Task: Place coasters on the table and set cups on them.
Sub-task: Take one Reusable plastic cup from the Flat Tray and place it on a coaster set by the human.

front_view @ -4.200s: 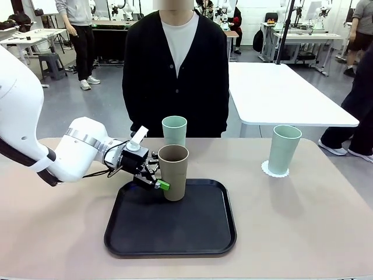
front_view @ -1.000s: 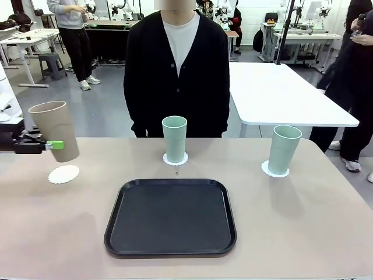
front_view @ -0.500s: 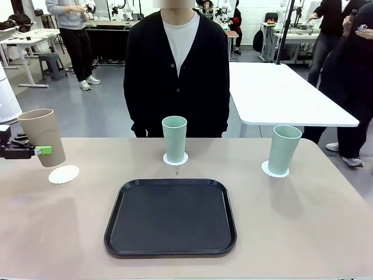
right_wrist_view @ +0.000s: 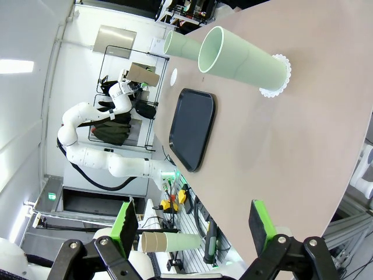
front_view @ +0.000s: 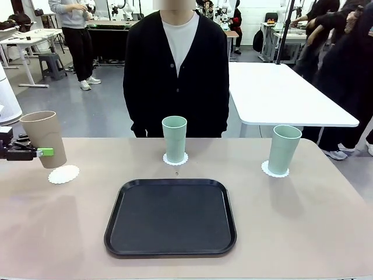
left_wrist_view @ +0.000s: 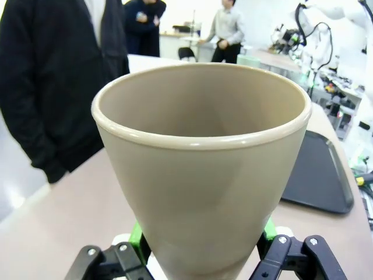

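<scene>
My left gripper (front_view: 42,153) is shut on the tan-brown cup (front_view: 44,139), held slightly tilted at the table's (front_view: 303,221) far left. The cup's base hangs just above the left edge of a bare lacy coaster (front_view: 63,174). In the left wrist view the cup (left_wrist_view: 201,169) stands between the green pads (left_wrist_view: 137,236). One mint cup (front_view: 174,139) stands on a coaster (front_view: 175,159) before the person, another mint cup (front_view: 284,149) on a coaster (front_view: 275,170) at the right. My right gripper (right_wrist_view: 192,227) is open, off the table's right end, looking at that cup (right_wrist_view: 242,58).
A black rounded tray (front_view: 171,217) lies bare in the middle near the front edge. A person in a black cardigan (front_view: 176,70) stands at the far side behind the centre cup. A white-topped table (front_view: 280,93) stands behind at the right.
The tan-brown cup has left the tray and travelled to the far left in my left gripper. Over the last second it sank slightly towards the bare coaster.
</scene>
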You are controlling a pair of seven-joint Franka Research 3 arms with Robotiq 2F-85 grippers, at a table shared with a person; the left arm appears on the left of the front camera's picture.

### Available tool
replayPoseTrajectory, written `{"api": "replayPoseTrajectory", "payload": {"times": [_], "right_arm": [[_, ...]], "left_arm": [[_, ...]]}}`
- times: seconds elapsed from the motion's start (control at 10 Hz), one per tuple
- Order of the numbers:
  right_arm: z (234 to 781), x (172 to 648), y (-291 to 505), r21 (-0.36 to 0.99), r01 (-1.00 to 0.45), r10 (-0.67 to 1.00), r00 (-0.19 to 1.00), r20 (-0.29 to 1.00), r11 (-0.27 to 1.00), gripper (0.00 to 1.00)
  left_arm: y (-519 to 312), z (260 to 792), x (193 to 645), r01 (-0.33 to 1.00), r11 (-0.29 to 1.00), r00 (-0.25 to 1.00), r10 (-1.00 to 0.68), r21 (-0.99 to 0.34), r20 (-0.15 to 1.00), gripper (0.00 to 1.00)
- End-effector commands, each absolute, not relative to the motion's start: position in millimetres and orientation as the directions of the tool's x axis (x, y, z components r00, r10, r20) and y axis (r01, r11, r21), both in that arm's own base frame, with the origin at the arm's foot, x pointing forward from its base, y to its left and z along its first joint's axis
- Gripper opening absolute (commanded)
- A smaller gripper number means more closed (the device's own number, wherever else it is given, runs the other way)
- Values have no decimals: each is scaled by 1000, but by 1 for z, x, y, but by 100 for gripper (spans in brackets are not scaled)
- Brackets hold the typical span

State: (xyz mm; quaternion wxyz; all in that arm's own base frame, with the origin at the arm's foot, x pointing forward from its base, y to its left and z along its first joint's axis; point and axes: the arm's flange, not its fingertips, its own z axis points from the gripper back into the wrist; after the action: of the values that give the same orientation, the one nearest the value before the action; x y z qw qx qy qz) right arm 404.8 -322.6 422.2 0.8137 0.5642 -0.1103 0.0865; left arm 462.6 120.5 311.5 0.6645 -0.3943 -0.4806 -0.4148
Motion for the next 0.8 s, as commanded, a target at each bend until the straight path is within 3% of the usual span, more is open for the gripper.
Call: {"api": "replayPoseTrajectory", "payload": {"times": [0.0,0.4,0.7], "right_arm": [[422,405,-321,900,-265,10,960,279,347,100],[422,405,-321,900,-265,10,960,279,347,100],[422,405,-321,900,-265,10,960,279,347,100]], "left_arm": [[122,314,462,930,344,193,-163,-128,968,83],[120,311,463,930,345,194,-172,-125,966,83],[128,290,481,971,237,93,-210,-41,973,83]]}}
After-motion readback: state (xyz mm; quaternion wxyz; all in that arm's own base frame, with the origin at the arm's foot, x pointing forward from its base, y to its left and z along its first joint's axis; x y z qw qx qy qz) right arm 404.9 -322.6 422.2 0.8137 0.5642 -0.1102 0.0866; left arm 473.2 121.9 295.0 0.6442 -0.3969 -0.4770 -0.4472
